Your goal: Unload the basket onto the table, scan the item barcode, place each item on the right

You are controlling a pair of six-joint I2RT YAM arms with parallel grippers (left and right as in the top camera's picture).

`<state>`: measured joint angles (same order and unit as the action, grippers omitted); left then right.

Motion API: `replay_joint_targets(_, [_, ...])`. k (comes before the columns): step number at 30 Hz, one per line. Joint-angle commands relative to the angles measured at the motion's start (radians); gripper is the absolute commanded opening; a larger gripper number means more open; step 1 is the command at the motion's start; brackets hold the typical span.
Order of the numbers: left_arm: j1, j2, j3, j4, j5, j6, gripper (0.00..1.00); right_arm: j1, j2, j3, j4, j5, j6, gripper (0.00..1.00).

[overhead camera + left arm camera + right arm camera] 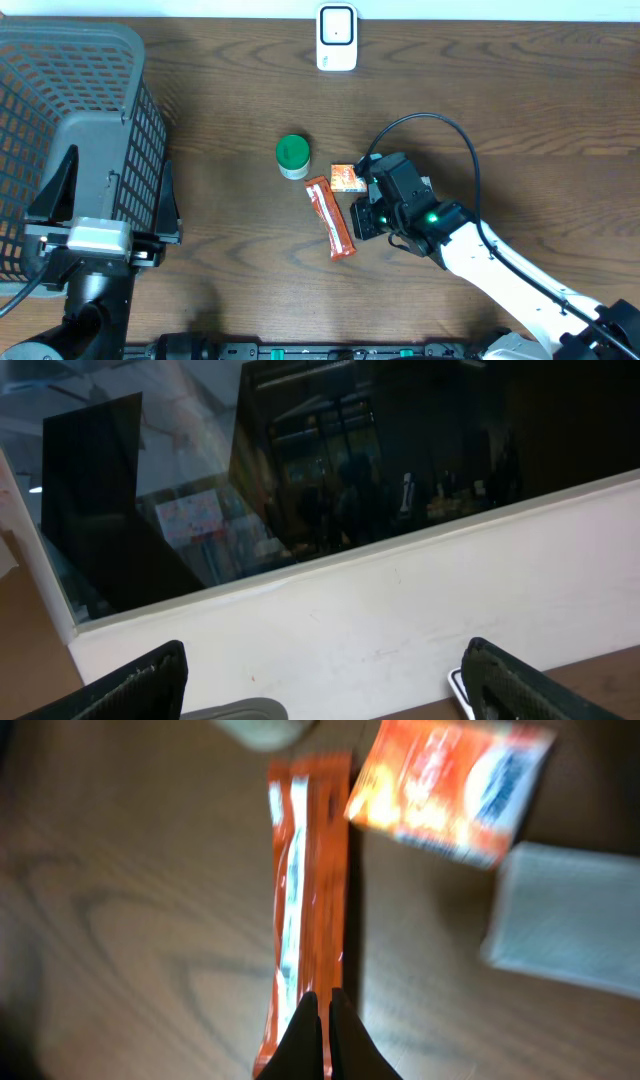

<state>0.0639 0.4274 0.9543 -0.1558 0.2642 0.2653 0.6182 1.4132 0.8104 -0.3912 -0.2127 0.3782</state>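
A long orange snack bar (331, 216) lies flat on the wooden table, with a small orange packet (346, 177) just right of its top end. My right gripper (360, 222) hovers beside the bar's lower half. In the right wrist view its jaws (327, 1000) are shut with nothing between them, over the bar's (305, 890) near end, and the packet (450, 790) lies beyond. The white scanner (337, 37) stands at the table's far edge. My left gripper (110, 195) sits at the lower left by the basket, open wide (325, 695) and facing a white wall.
A green-lidded jar (292, 155) stands just left of the bar's top end. A large grey mesh basket (60, 90) fills the left side. A pale grey box (570, 920) shows blurred to the right of the packet in the right wrist view.
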Motion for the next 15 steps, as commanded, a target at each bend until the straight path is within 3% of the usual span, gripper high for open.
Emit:
replay_joint_targets(1, [0.005,-0.006,0.0,0.004,0.013,-0.005,0.87,-0.002,0.038,0.001,-0.029,-0.078,-0.005,0.01])
replay_joint_targets(15, [0.005,-0.006,0.0,0.001,0.012,-0.005,0.87,0.034,0.138,0.001,0.027,-0.121,-0.009,0.01])
